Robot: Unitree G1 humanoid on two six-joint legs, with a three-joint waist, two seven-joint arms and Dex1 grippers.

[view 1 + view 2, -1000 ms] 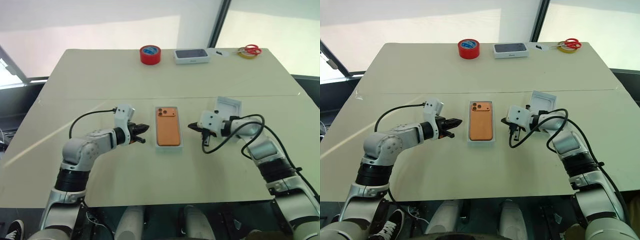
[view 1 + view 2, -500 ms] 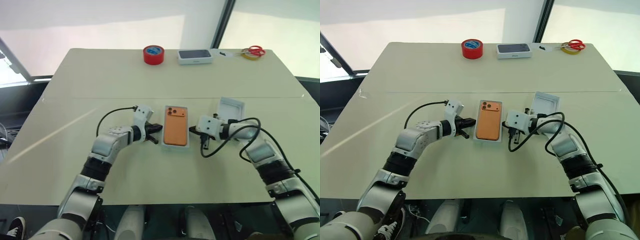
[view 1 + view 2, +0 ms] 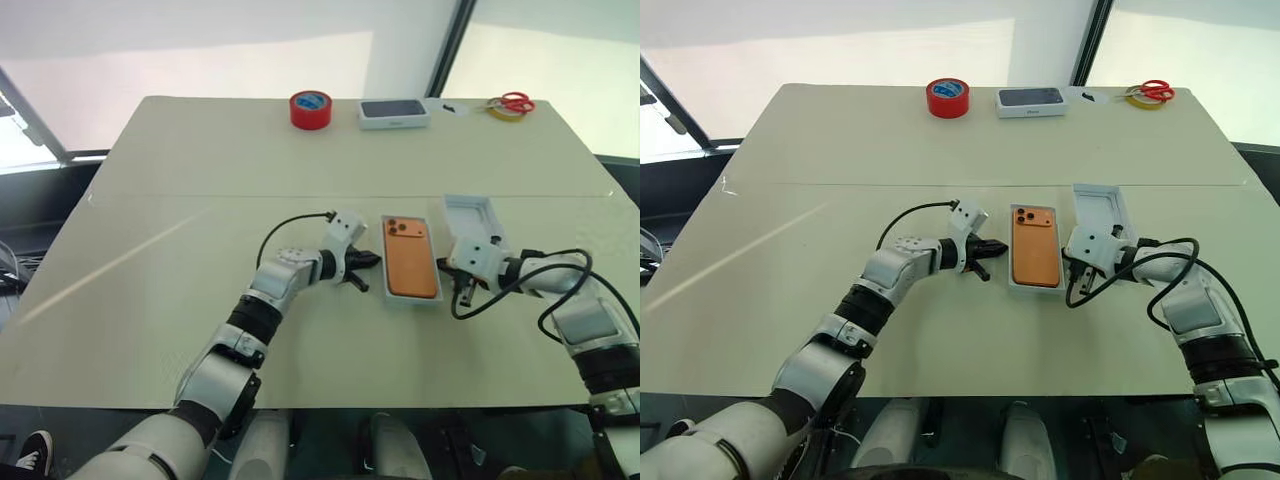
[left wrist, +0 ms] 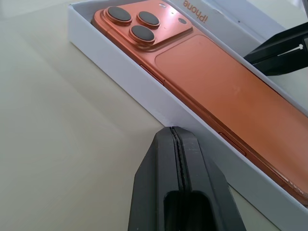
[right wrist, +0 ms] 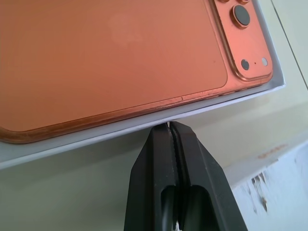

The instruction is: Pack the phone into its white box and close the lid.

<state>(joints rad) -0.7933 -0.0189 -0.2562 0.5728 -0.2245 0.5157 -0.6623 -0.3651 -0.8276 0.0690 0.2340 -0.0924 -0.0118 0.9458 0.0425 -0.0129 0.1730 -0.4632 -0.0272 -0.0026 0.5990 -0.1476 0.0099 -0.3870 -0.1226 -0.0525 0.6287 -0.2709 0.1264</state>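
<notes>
Left eye view: the phone (image 3: 411,257) lies orange back up inside the white box (image 3: 412,297), near the middle of the table (image 3: 200,150). A second ago the box sat further toward the robot's left, and it has since slid to the right across the table by roughly its own width. Now it lies just beside the lid (image 3: 470,218), which rests open side up on its right. The left hand (image 3: 366,263), fingers pressed together, points at the box's left wall; the right hand (image 3: 447,266), also pressed together, sits at the right wall.

Right eye view: the same scene. Red tape (image 3: 947,96), a dark-topped flat box (image 3: 1031,101) and scissors (image 3: 1150,91) stay at the far edge, well apart from the work.

Left wrist view: the closed fingertips (image 4: 177,144) sit right at the box's long wall, apparently touching it; neither hand holds anything.

Right wrist view: the closed fingertips (image 5: 171,132) meet the opposite wall.

The phone is packed and the box now lies close to the lid; placing the lid on it likely comes next.
</notes>
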